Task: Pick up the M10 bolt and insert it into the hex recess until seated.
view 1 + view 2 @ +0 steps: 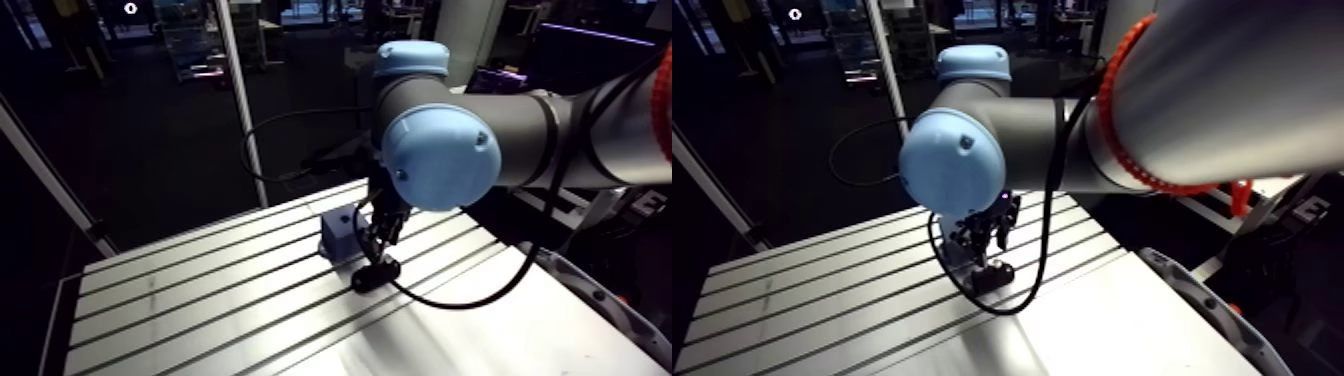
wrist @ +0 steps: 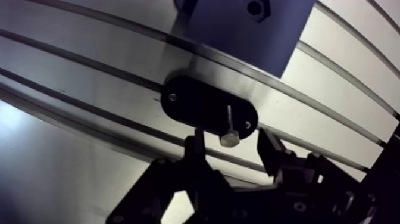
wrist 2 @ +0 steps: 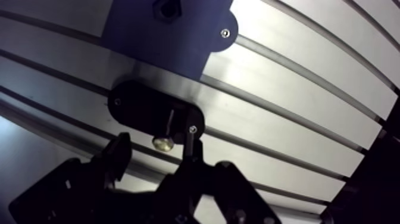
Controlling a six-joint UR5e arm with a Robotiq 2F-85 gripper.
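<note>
A silver M10 bolt point(image 2: 228, 132) stands in a black oval holder point(image 2: 196, 107) on the slotted table, its head pointing up toward the wrist camera. My gripper point(image 2: 232, 148) hovers just above the holder, open. One of its fingers point(image 2: 193, 146) stands on each side of the bolt head, with gaps showing on both sides. Just ahead of the holder sits a blue block point(image 2: 238, 27) with a dark hex recess point(image 3: 168, 8) in its top face. In the arm view the gripper point(image 1: 381, 238) hangs over the holder point(image 1: 376, 275), beside the blue block point(image 1: 339, 232).
The aluminium table point(image 1: 200, 300) has long parallel slots running across it. A black cable point(image 1: 470, 295) loops over the surface to the right of the holder. The table's edge lies at the near right.
</note>
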